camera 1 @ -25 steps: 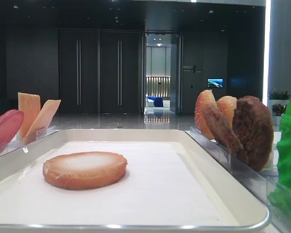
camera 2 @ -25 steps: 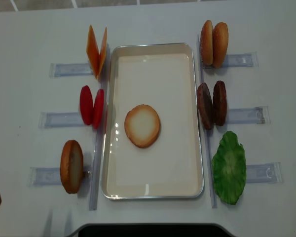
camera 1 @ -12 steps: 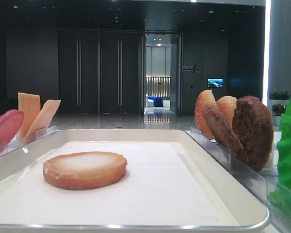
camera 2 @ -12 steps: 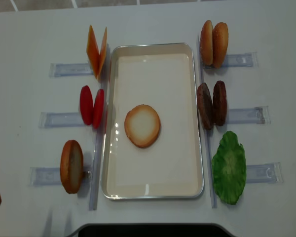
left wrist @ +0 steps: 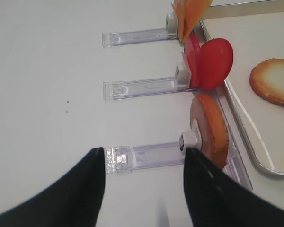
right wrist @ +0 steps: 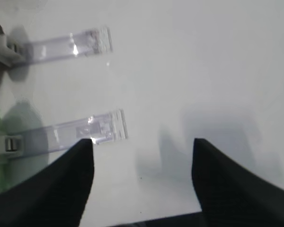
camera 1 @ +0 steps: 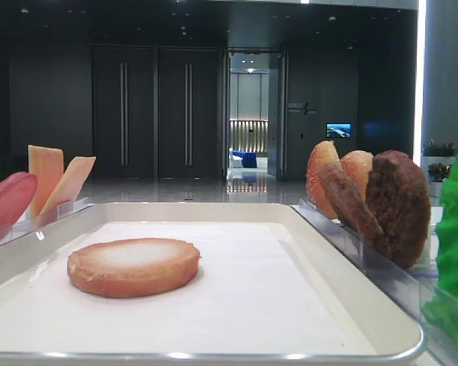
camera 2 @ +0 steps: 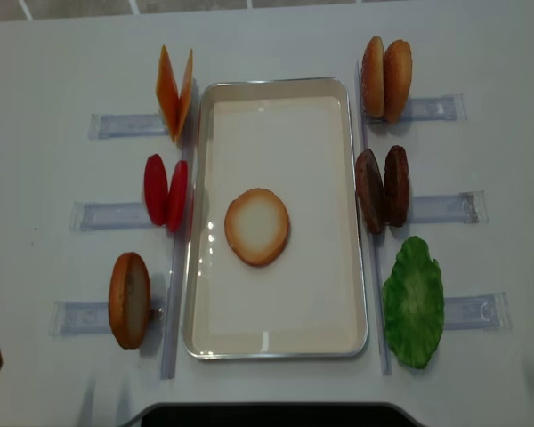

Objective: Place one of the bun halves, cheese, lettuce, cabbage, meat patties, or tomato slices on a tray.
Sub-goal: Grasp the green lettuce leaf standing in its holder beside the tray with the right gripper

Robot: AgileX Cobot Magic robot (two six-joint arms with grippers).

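- The left end effector (left wrist: pixel 143 182) hangs over the bare white desk (camera 2: pixel 44 160) at its left edge, its two dark fingers (left wrist: pixel 83 189) spread wide apart with nothing between them.
- Just ahead of it lie three narrow clear holders (camera 2: pixel 96 215), set side by side and pointing toward the tray.
- The far holder carries two cheese (camera 2: pixel 174 91) slices, upright and leaning apart in a V.
- The middle holder carries two tomato slices (camera 2: pixel 165 192), standing on edge and close together.
- The near holder carries one bun half (camera 2: pixel 129 299), standing on edge just beside the tray's left rim.
- The tray (camera 2: pixel 351 222) lies in the middle of the desk, and one bun half (camera 2: pixel 257 226) rests flat near its centre, pale cut face up.
- To the right of the tray, the far holder has two bun halves (camera 2: pixel 384 78) on edge and touching.
- The middle right holder has two meat patties (camera 2: pixel 382 188) on edge, side by side.
- The lettuce (camera 2: pixel 413 301) sits at the near right holder, just beside the tray's right rim.
- The right end effector (right wrist: pixel 143 182) hovers over the desk to the right of the lettuce holder (right wrist: pixel 85 127), fingers (right wrist: pixel 227 182) wide apart and holding nothing.
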